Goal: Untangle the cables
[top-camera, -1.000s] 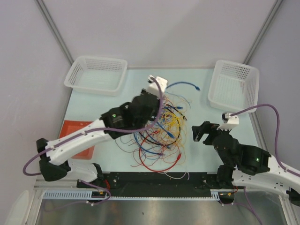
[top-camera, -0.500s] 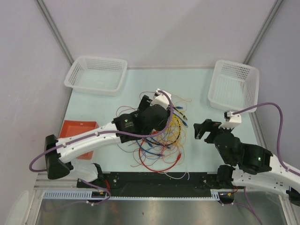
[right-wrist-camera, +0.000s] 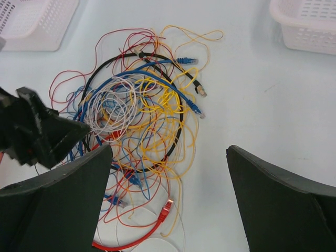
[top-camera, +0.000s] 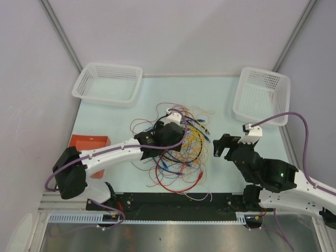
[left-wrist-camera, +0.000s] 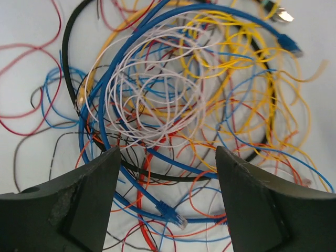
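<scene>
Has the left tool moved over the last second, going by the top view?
Yes. The left tool has come down toward the cables, with hardly any sideways movement. It is now open over the cables.

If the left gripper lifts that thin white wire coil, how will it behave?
Probably floppy: the white wire coil lies in loose, uneven loops. Likely light, being thin. It may drag neighbours, since the blue cable and yellow wires cross it.

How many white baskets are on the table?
2. One basket is at the far left corner of the table, the other basket is at the far right corner. No third one shows, and nothing seems to hide one.
</scene>
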Available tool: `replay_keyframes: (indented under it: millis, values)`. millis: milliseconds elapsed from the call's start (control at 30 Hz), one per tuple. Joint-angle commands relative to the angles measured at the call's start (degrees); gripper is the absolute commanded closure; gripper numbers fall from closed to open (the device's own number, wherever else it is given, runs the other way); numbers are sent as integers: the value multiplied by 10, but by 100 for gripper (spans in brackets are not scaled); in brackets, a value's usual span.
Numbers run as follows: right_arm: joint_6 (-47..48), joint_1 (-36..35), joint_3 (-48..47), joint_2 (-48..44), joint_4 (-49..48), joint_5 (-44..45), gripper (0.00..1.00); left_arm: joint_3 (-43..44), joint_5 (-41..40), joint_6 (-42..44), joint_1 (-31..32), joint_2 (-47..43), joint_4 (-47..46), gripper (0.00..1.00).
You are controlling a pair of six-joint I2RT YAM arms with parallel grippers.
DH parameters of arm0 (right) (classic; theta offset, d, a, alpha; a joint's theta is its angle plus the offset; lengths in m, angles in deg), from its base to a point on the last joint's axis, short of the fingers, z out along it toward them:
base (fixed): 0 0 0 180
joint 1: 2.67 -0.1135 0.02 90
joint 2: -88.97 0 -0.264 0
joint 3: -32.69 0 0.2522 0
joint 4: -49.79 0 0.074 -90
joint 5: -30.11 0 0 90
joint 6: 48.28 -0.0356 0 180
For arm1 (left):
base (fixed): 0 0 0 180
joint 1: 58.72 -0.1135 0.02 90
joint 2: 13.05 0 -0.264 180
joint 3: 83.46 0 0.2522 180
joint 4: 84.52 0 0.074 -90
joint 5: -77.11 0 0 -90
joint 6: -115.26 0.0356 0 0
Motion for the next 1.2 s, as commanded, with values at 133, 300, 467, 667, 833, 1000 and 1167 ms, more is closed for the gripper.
replay_keyframes:
  millis: [133, 300, 467, 667, 833, 1000, 1167]
  values:
    - [-32, 2, -16, -14, 31, 15, 4, -17, 97, -88, -83, 46, -74, 27]
    - [-27, 3, -17, -11, 31, 18, 4, 11, 121, -90, -89, 113, -74, 42]
    - [-31, 4, -16, -14, 39, 21, 4, 21, 116, -89, -89, 115, -63, 72]
    - [-48, 4, -16, -26, 37, 15, 4, 80, 53, -87, -89, -45, -3, 100]
    - [-18, 3, -16, -10, -2, 7, 4, 208, 49, -37, -88, -137, 21, 100]
    - [27, 4, -16, -14, -62, -8, 4, 419, 124, 23, -89, -102, 80, 100]
    - [137, 4, -16, -29, -200, -50, 6, 641, 177, 43, -89, -34, 157, 100]
